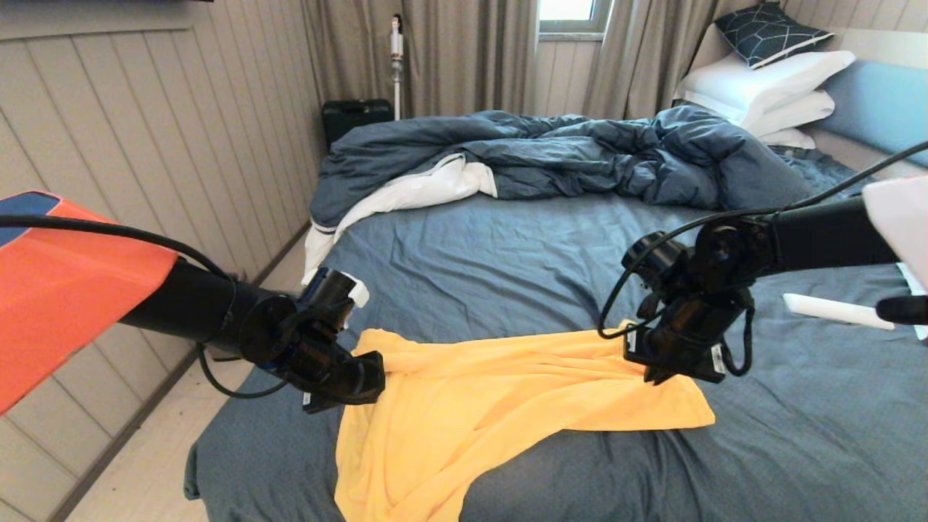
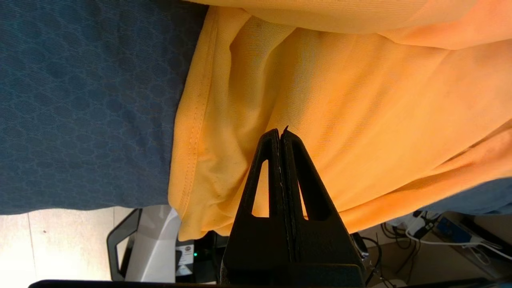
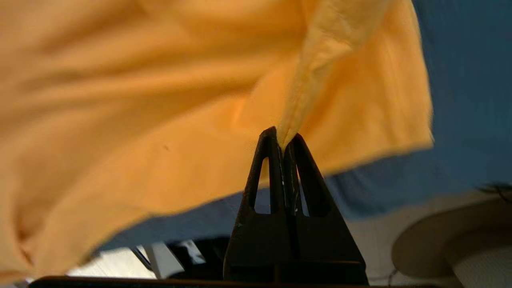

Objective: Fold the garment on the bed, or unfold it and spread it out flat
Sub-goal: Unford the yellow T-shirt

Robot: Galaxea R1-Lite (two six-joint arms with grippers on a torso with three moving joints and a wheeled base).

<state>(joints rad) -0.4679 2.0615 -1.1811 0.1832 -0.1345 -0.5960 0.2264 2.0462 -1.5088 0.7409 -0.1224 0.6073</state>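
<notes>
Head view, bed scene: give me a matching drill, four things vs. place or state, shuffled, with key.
Things:
1. garment
2. duvet
3. left tool
4. right tool

Place or state:
A. rumpled, at the far end of the bed
B. shut, at the garment's hemmed edge
C. shut, pinching a raised fold of yellow fabric
D. yellow, draped over the bed's near edge

Pairs: 1-D, 2-A, 3-B, 4-C
</notes>
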